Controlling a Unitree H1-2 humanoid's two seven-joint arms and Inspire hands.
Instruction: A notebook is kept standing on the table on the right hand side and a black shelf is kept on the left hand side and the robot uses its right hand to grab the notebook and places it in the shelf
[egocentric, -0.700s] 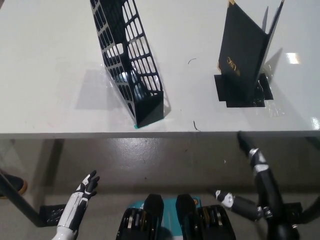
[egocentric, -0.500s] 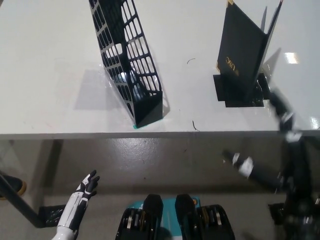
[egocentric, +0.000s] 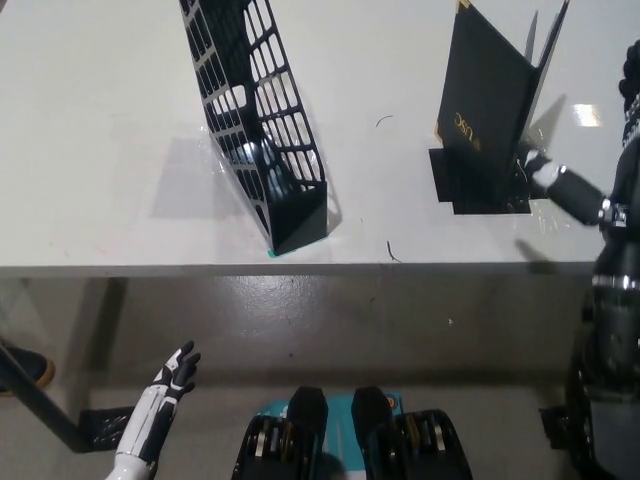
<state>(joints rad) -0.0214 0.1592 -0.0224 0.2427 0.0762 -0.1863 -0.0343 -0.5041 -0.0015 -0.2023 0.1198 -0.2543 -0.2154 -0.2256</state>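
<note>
The notebook (egocentric: 487, 100) stands upright on the white table (egocentric: 100, 150), over on the right side, its dark covers fanned a little apart at the top and gold lettering showing low on the front cover. It sits on a dark patch (egocentric: 480, 190) on the tabletop, not far from the table's front edge. The black shelf (egocentric: 255, 120), a slotted upright rack, stands well apart from it on the left half of the table, leaning in the view with its solid base toward the front edge. A bit of green (egocentric: 272, 254) peeks out under its front corner.

The right hand (egocentric: 600, 190) comes in from the picture's right edge well above the table. One finger, black with a pale tip, reaches out toward the lower right corner of the notebook and in the view ends just beside it; whether it touches I cannot tell. Most of the hand is cut off by the picture's edge, so I cannot tell whether it is spread or closed. The black arm hangs down along the right side below it.

The left hand (egocentric: 172, 372) rests low at the lower left, below the table edge, over the grey floor (egocentric: 300, 320), fingers loosely apart and holding nothing.
</note>
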